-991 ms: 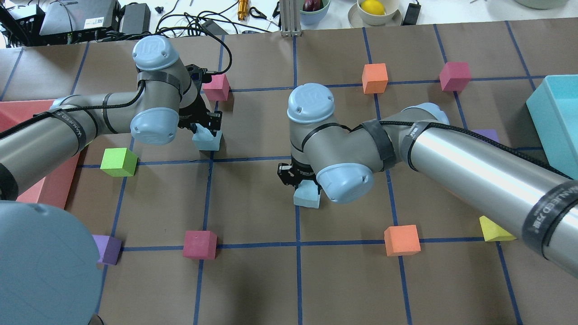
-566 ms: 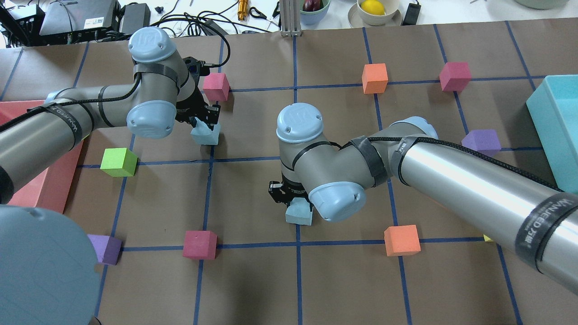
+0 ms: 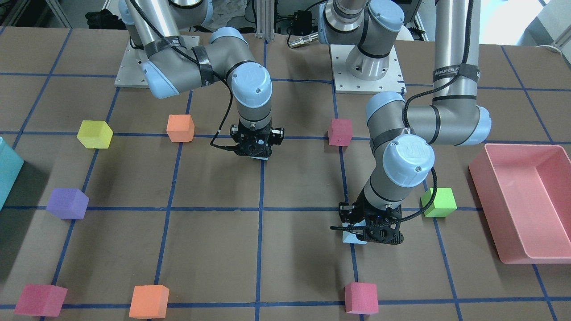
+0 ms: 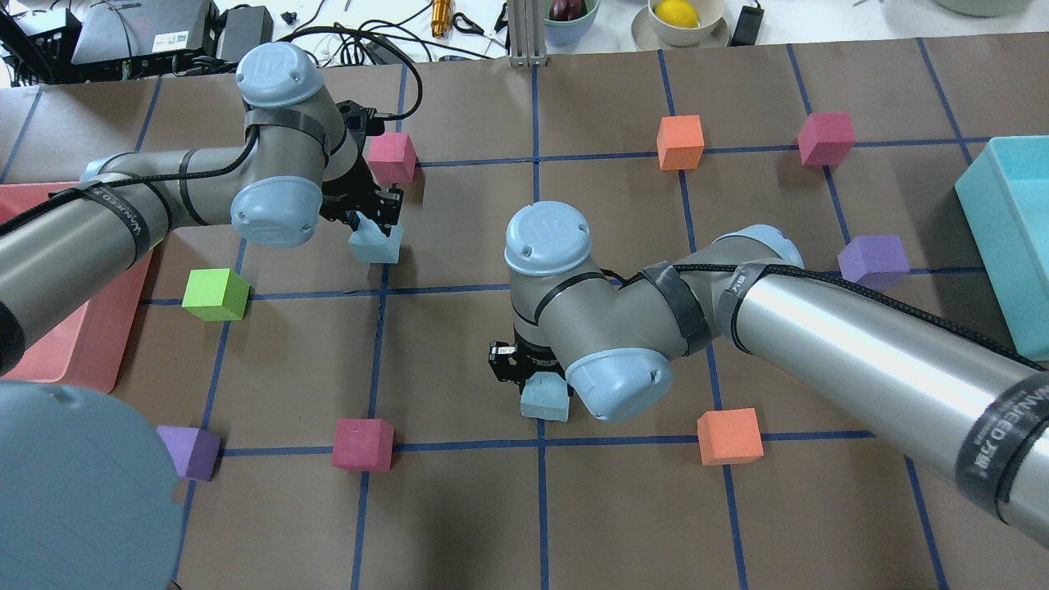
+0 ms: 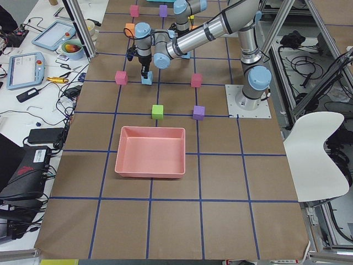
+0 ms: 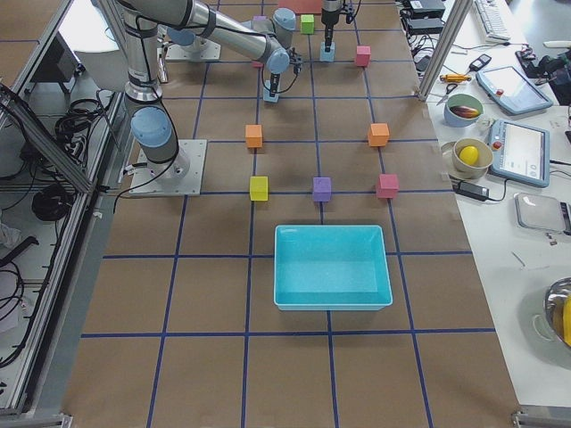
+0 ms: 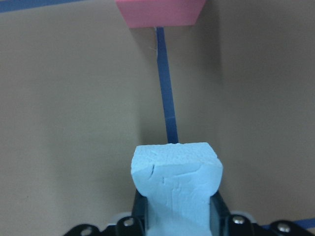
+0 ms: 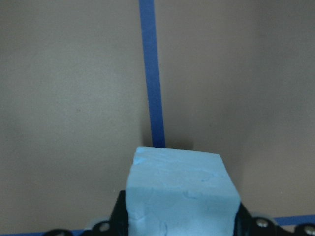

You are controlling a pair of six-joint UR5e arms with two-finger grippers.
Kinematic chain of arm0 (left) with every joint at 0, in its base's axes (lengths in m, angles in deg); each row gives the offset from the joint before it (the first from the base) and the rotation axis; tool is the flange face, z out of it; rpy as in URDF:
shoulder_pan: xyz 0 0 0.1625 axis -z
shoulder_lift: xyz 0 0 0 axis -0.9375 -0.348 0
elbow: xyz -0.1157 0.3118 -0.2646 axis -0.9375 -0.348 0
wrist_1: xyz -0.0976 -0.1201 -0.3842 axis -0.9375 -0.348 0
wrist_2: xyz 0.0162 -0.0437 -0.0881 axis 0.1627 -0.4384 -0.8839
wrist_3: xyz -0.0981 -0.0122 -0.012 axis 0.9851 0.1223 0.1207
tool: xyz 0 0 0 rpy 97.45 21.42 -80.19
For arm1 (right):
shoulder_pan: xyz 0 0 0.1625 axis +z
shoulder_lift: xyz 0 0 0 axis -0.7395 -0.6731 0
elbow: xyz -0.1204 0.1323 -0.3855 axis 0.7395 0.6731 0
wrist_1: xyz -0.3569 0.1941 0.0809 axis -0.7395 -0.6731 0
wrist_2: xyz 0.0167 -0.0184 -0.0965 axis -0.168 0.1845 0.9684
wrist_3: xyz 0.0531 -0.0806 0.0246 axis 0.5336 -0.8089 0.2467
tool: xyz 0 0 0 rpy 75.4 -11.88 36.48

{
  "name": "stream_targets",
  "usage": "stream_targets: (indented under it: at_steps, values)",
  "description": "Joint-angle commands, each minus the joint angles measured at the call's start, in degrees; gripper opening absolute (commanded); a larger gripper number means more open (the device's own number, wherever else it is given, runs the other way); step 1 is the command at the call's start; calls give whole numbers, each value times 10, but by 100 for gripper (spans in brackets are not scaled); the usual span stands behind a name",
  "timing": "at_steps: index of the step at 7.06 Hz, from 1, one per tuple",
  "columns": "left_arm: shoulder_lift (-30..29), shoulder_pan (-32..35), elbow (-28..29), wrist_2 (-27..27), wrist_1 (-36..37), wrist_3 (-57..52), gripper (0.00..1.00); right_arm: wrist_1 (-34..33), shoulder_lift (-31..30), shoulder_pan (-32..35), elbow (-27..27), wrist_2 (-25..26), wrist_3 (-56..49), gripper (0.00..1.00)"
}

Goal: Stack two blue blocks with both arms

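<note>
My left gripper [image 4: 374, 228] is shut on a pale blue block [image 4: 376, 245] and holds it low over the brown table, left of centre and just beside a magenta cube [image 4: 392, 157]. The left wrist view shows this block [image 7: 175, 189] pinched and dented between the fingers. My right gripper [image 4: 531, 379] is opening around the second blue block [image 4: 547, 400] near the table's middle, over a blue tape line. The right wrist view shows that block [image 8: 180, 189] square in the jaws. In the front-facing view the left gripper [image 3: 369, 232] is on the right and the right gripper [image 3: 255, 147] is at centre.
A green cube [image 4: 215, 293], magenta cube [image 4: 362, 443], orange cube [image 4: 729, 436] and purple cube [image 4: 874, 259] lie around the grippers. A pink tray [image 3: 495, 218] stands on my left side. A teal box [image 4: 992, 238] stands on my right.
My right gripper has moved left and toward the robot's side with its blue block. My left gripper has shifted slightly away from the robot with its block.
</note>
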Motion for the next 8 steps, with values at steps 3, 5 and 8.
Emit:
stream_targets:
  at_steps: [3, 5, 8]
  values:
    - [12, 4, 1, -2, -12, 4, 0, -10, -1, -17, 11, -2, 1, 100]
    - [30, 53, 4, -4, -22, 19, 0, 27, -24, -69, 62, 3, -40, 100]
    - [62, 91, -13, -10, -41, 62, 0, 82, -72, -207, 103, 12, -204, 100]
